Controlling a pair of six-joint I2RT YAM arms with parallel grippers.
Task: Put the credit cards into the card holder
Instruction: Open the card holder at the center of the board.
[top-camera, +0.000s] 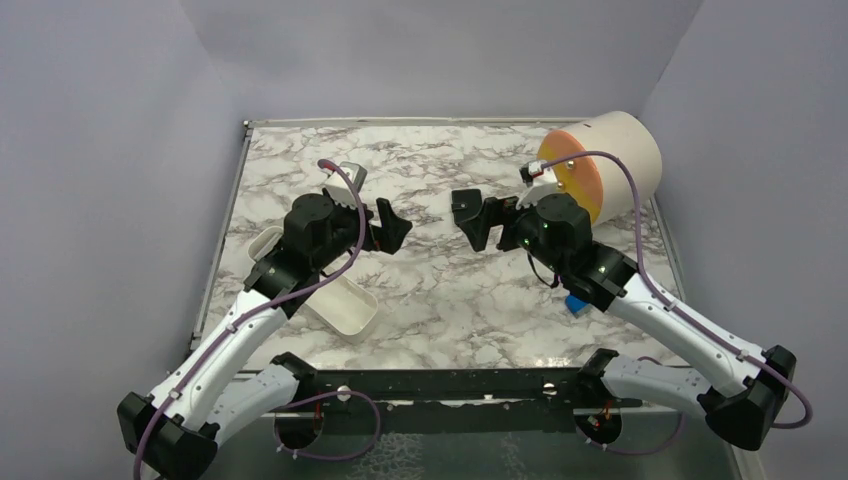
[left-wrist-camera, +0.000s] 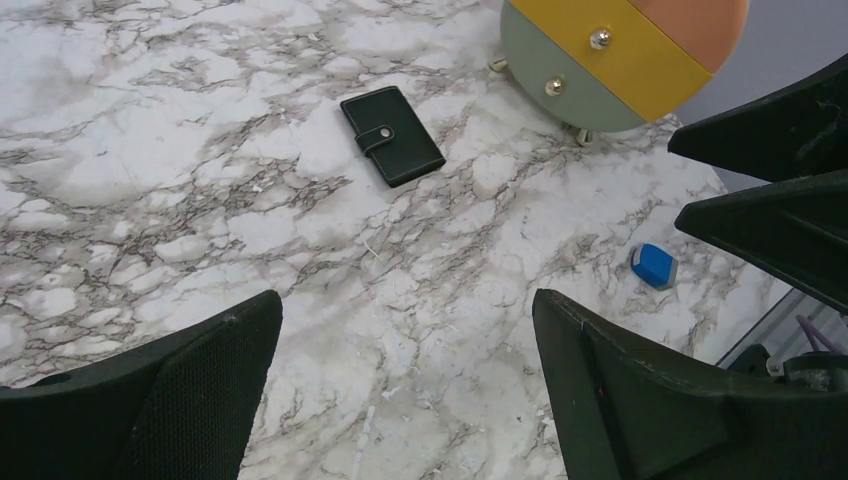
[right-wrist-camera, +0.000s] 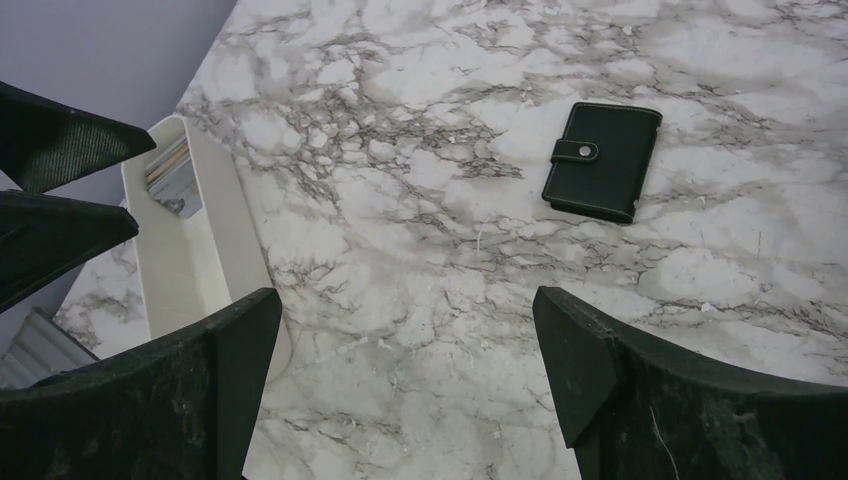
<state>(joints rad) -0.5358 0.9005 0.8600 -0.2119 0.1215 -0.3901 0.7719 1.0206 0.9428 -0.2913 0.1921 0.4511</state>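
The card holder (left-wrist-camera: 392, 135) is a black folded wallet with a stud strap, lying shut on the marble table; it also shows in the right wrist view (right-wrist-camera: 603, 160). In the top view it is partly hidden by my right gripper. Thin cards (right-wrist-camera: 172, 172) lie stacked at one end of the white tray (right-wrist-camera: 225, 240). My left gripper (top-camera: 398, 228) (left-wrist-camera: 405, 310) is open and empty above bare marble. My right gripper (top-camera: 462, 215) (right-wrist-camera: 405, 300) is open and empty too. The two face each other mid-table, a short gap apart.
The white oblong tray (top-camera: 345, 305) lies at the left under my left arm. A round drawer unit (top-camera: 600, 165) (left-wrist-camera: 620, 60) stands at the back right. A small blue block (top-camera: 576, 303) (left-wrist-camera: 655, 265) lies near my right arm. Grey walls ring the table.
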